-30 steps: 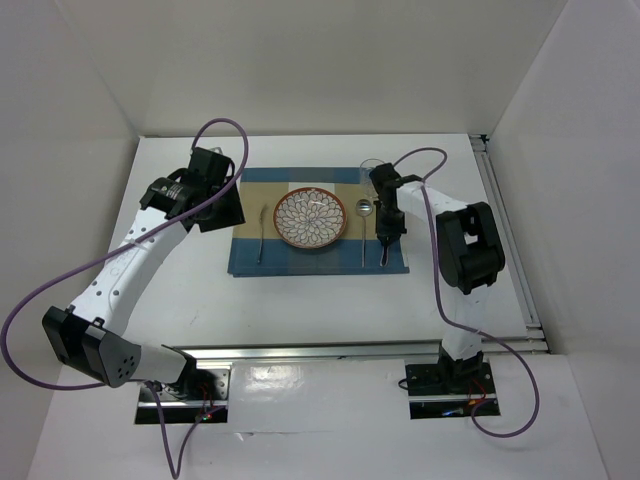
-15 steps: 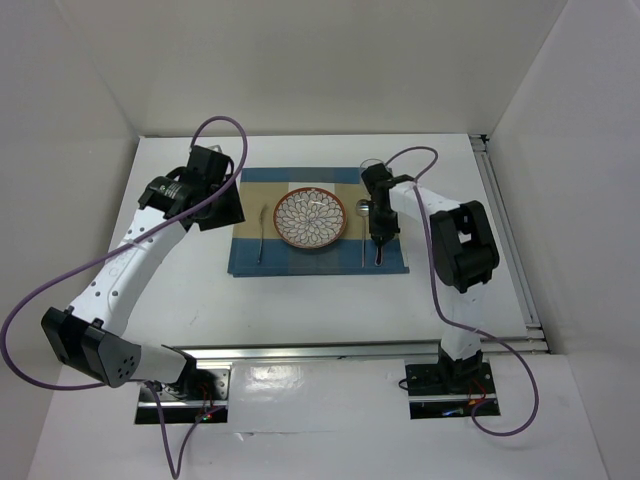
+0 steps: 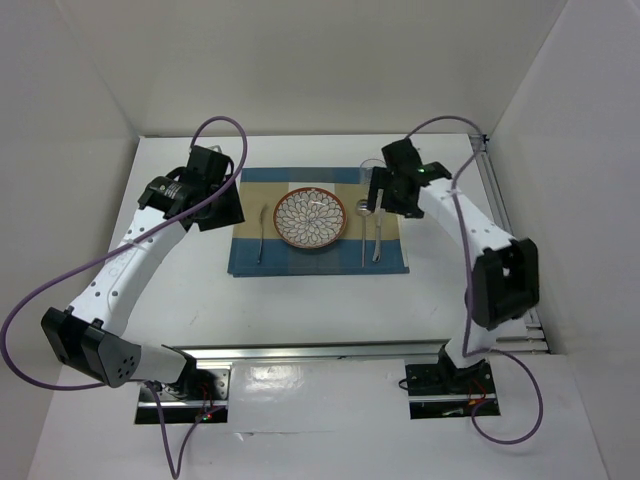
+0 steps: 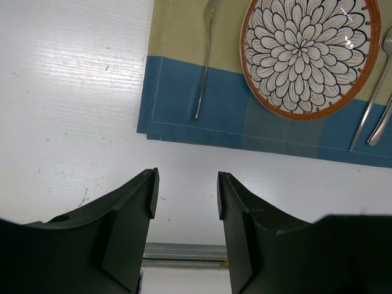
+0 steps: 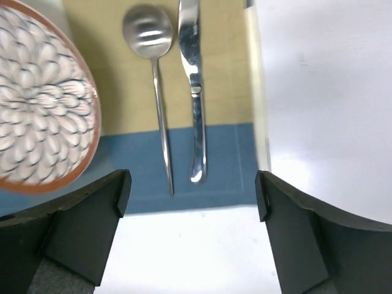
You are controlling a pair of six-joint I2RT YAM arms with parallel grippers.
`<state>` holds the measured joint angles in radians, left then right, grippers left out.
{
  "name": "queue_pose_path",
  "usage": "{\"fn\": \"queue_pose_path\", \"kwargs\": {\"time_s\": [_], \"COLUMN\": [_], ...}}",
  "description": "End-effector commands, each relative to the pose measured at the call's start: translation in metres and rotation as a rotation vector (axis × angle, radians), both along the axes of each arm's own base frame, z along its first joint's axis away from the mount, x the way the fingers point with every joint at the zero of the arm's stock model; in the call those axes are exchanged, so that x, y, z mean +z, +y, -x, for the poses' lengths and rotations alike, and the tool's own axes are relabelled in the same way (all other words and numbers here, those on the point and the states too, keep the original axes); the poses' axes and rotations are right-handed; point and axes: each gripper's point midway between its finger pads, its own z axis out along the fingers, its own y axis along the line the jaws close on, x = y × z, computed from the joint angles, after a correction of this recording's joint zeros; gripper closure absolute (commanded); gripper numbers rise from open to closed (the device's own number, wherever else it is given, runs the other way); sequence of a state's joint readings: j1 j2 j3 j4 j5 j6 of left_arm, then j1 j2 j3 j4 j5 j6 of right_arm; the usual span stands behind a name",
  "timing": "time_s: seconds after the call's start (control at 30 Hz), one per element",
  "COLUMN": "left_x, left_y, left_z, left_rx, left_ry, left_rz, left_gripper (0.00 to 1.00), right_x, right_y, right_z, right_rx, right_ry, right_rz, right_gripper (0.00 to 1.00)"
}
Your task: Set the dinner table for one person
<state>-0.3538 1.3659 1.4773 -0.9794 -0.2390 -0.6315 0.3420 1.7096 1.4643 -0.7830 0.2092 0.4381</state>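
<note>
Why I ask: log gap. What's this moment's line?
right hand: open, above knife | left hand: open, empty | knife: on placemat, beside spoon

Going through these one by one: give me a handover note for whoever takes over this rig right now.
Left claw: open, empty, over the white dinner table left of the blue-and-tan striped cloth placemat.
Right claw: open, empty, above the silver metal knife.
On the placemat: round flower-patterned plate centre, silver metal fork left, silver metal spoon and knife right; clear glass at far right corner.
Done: setting looks complete. Left: probably just retract both arms.
</note>
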Motion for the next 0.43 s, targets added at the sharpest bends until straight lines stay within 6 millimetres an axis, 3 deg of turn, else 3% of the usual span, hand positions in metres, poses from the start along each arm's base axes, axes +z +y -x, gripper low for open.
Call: {"fn": "queue_pose_path", "kwargs": {"time_s": [0.0, 0.13, 0.23, 0.4], "left_x": [0.020, 0.025, 0.029, 0.031], "left_y": [0.004, 0.001, -0.001, -0.003], "left_z": [-0.002, -0.004, -0.004, -0.005], "left_rx": [0.004, -0.001, -0.007, -0.014], "left_ry": [-0.057, -0.072, -0.088, -0.103], "left_rz": [0.007, 0.021, 0.034, 0.048], "left_gripper": [0.41, 0.41, 0.40, 0.37], "right_x": [0.046, 0.051, 0.067, 0.074], "right_y": [-0.029, -0.056, -0.068, -0.073], "right_z": [0.028, 0.049, 0.065, 0.080], "right_rx": [-0.137, -0.264, -0.305, -0.275], "right_ry": [-0.109, -0.148, -0.215, -0.273], "right_rz": [-0.057, -0.096, -0.112, -0.113], "right_gripper": [0.01, 0.00, 0.00, 0.00]}}
